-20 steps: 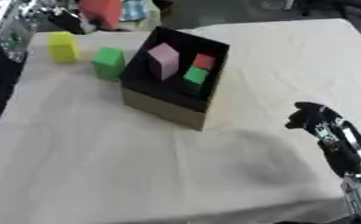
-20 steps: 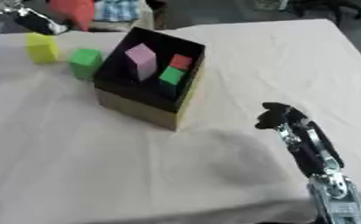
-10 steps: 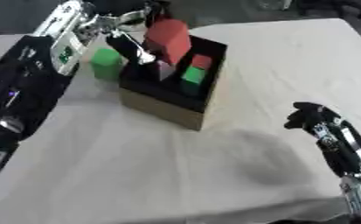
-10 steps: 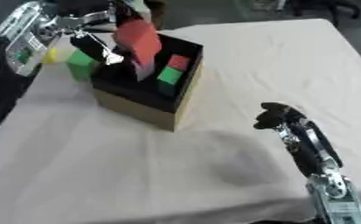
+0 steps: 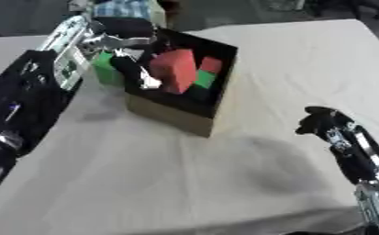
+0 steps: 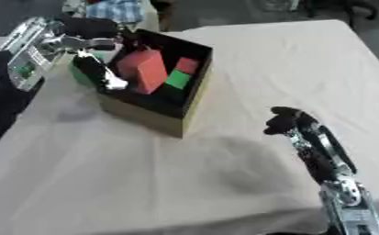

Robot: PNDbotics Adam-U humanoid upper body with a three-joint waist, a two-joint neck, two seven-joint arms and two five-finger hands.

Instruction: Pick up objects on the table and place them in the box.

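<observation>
An open box [image 5: 179,118] with cardboard walls and a black inside stands left of the table's middle. Inside lie a small red cube [image 5: 211,64] and a green cube [image 5: 202,79]. My left hand [image 5: 128,34] reaches over the box's left wall, its fingers and thumb letting go of a large red block [image 5: 175,69] that sits tilted in the box's mouth. A green block [image 5: 104,69] stands on the cloth just left of the box, partly hidden by the arm. My right hand [image 5: 319,121] hovers at the right, away from the box, fingers curled and holding nothing.
A pale cloth [image 5: 144,183] covers the table. Blue-patterned fabric [image 5: 125,8] lies past the far edge. The table's far edge runs along the top, with dark floor beyond. My left forearm [image 5: 31,92] crosses the left side.
My left hand has carried the large red block from the far left to over the box and lowered it into the opening. The right hand has stayed put.
</observation>
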